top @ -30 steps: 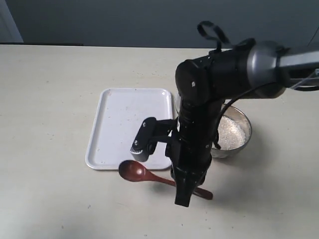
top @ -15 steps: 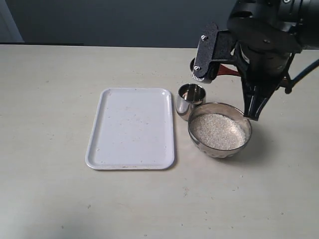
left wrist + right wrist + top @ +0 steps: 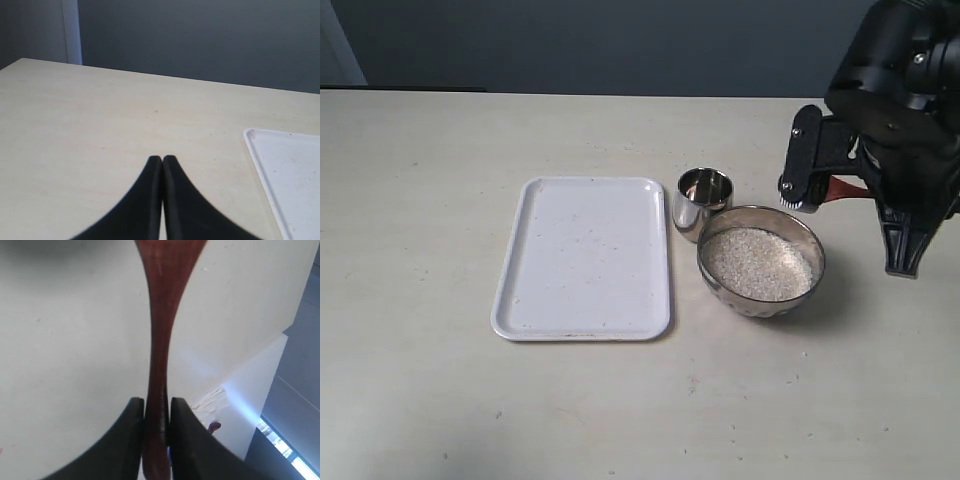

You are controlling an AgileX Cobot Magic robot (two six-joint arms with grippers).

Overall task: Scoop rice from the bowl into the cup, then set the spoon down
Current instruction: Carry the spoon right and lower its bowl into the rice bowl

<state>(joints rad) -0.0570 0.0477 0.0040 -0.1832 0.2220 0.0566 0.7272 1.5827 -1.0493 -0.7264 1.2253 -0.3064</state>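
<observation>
Right wrist view: the right tool [image 3: 156,407] pinches the spoon [image 3: 161,330] by its thin handle. The rice [image 3: 760,262] fills the bowl [image 3: 760,306] on the counter [image 3: 420,400]. The cup [image 3: 701,195] just beside it looks empty, so I think all the scooping is left to do.

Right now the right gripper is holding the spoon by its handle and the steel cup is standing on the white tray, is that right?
Not quite. The exterior view shows the cup on the table, between the tray and the bowl, not on the tray. The right gripper does hold the spoon by its handle.
</observation>
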